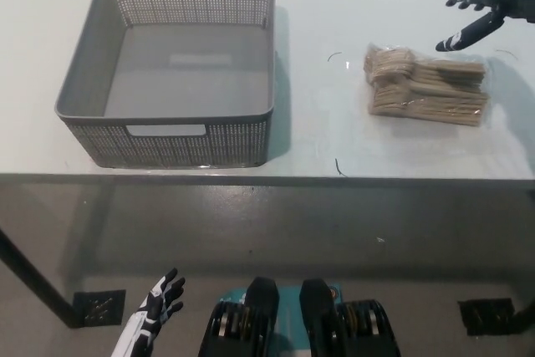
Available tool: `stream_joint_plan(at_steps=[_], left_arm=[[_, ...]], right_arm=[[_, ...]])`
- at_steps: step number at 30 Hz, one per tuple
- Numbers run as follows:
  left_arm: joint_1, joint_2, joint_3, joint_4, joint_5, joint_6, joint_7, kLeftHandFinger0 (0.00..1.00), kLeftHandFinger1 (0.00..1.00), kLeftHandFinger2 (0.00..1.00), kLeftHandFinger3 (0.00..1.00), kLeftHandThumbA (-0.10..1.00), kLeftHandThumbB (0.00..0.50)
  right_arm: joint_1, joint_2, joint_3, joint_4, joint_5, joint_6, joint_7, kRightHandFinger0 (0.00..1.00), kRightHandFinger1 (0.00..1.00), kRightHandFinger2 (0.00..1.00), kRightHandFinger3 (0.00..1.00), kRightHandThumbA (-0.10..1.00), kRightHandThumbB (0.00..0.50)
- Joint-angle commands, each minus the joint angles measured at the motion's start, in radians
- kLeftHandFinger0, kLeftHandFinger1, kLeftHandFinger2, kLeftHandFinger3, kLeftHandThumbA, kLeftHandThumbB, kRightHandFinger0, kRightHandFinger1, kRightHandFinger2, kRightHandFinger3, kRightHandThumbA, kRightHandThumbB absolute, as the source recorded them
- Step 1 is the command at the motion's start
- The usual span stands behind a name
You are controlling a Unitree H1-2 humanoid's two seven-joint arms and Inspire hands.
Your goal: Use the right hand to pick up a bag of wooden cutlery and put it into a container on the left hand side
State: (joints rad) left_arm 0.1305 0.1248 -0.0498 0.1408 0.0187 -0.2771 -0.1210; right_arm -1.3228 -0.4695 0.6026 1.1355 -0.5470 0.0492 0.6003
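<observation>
The bag (426,88) lies on the table (322,6). The basket (234,144) stands well left of the bag. My right hand (485,12) is just behind the bag's right end; my left hand (155,311) is far before it, leftward.

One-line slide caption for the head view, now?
Open right robot hand hovers by the cutlery bag; grey basket at left, left robot hand low.

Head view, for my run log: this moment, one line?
right hand: open, near bag of wooden cutlery | basket: empty | left hand: open, low
</observation>
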Motion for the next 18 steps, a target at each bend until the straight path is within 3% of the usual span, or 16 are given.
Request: stream_joint_plan(at_steps=[1, 18], left_arm=[[0.007, 0.01, -0.003, -0.019, -0.015, -0.011, -0.016, 1.0, 1.0, 1.0, 1.0, 1.0, 0.123], [0.007, 0.016, 0.001, -0.02, -0.014, -0.015, -0.018, 1.0, 1.0, 1.0, 1.0, 1.0, 0.127]], right_arm=[[-0.085, 0.01, 0.024, 0.015, -0.042, -0.043, 0.025, 1.0, 1.0, 1.0, 1.0, 0.76, 0.5], [-0.06, 0.058, 0.073, 0.074, -0.089, -0.089, 0.005, 1.0, 1.0, 1.0, 1.0, 0.78, 0.5]])
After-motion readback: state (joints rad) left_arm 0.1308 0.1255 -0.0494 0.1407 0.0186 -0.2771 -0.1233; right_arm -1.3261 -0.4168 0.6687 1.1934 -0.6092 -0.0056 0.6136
